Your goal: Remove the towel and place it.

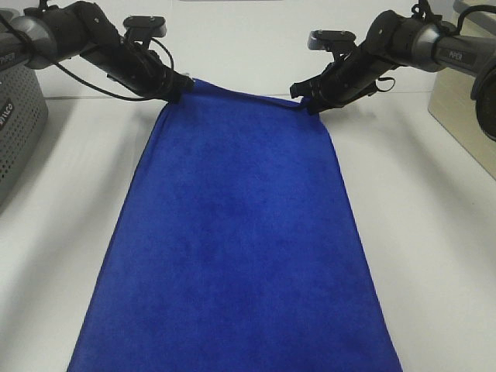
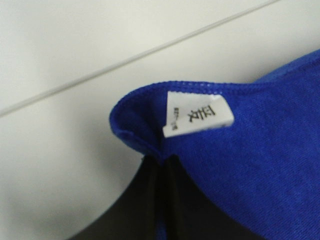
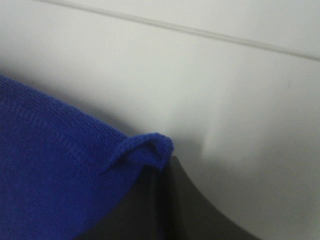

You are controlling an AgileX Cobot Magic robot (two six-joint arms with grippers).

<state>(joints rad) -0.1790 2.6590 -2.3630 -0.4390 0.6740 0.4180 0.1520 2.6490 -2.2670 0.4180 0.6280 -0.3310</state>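
The royal-blue plush towel (image 1: 236,232) lies stretched down the middle of the white table, its near end running off the view's bottom edge. My left gripper (image 1: 180,87) is shut on its far left corner. Up close, that corner (image 2: 150,135) is pinched between the black fingers (image 2: 145,200), with the small white tag (image 2: 197,115) just beyond them. My right gripper (image 1: 308,101) is shut on the far right corner. In the right wrist view the folded blue tip (image 3: 145,150) sticks out from the closed fingers (image 3: 150,205).
A grey perforated basket (image 1: 19,128) stands at the left edge of the table. A beige box (image 1: 465,108) sits at the right edge. White table surface (image 1: 434,232) flanks the towel on both sides.
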